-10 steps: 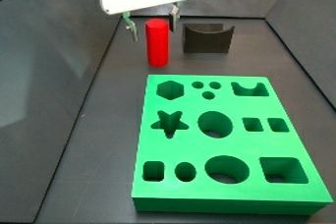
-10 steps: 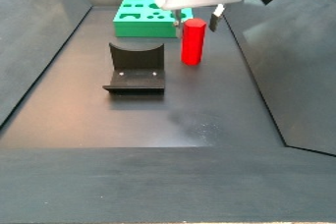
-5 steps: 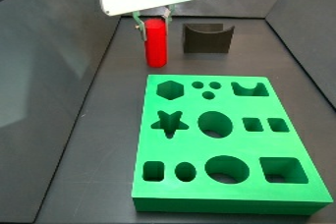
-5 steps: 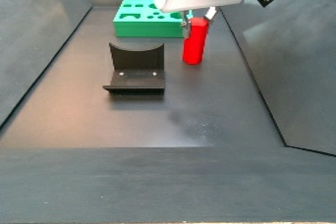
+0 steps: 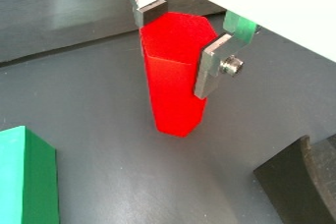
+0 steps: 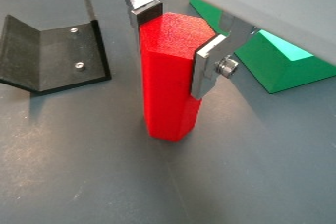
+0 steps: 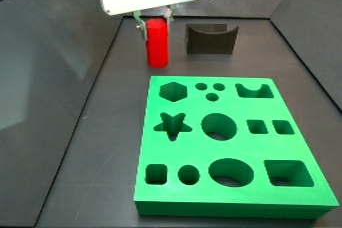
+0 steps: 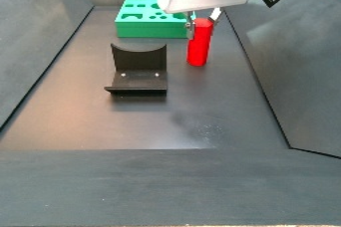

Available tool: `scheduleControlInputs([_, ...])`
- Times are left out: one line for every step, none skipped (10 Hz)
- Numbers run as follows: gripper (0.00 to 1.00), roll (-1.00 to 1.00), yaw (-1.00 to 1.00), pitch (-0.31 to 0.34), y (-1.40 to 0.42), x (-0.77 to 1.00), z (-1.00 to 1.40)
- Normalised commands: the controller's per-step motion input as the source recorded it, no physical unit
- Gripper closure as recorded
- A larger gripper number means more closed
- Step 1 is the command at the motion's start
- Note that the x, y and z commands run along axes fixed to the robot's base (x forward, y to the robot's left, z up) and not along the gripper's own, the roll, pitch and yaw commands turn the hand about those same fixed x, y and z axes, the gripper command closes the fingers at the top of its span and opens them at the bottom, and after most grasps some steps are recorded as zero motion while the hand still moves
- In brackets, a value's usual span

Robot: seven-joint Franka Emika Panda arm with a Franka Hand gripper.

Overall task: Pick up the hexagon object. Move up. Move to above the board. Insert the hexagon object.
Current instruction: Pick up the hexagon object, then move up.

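Gripper [image 5: 182, 33] low over worktop [image 5: 105, 159]. Red peg [image 5: 176, 76] upright between fingers [image 5: 213, 66], plates pressed against its upper sides, base on worktop. Green board [image 7: 233, 142] lies nearby, apart.

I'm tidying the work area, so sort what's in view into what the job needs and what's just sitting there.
Needed for the job:
- red peg, standing upright on the floor
- green board with shaped holes
- hand, its fingers either side of the peg's top

Just sitting there:
- dark fixture, apart from the peg
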Motion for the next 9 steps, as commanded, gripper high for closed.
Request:
scheduleControlInputs([1.00,0.00,0.00,0.000,0.00,0.00,0.00])
scheduleControlInputs([1.00,0.00,0.00,0.000,0.00,0.00,0.00])
scheduleControlInputs([1.00,0.00,0.00,0.000,0.00,0.00,0.00])
scheduleControlInputs([1.00,0.00,0.00,0.000,0.00,0.00,0.83])
scheduleControlInputs([1.00,-0.01,-0.02,0.019,-0.07,-0.05,0.81])
scheduleControlInputs([1.00,-0.01,-0.01,0.034,-0.05,-0.07,0.70])
scheduleControlInputs([1.00,-0.02,0.01,0.030,-0.03,-0.05,0.57])
scheduleControlInputs([1.00,-0.03,0.01,0.026,-0.02,-0.04,0.41])
scheduleControlInputs([1.00,-0.05,0.02,0.025,-0.02,-0.03,0.25])
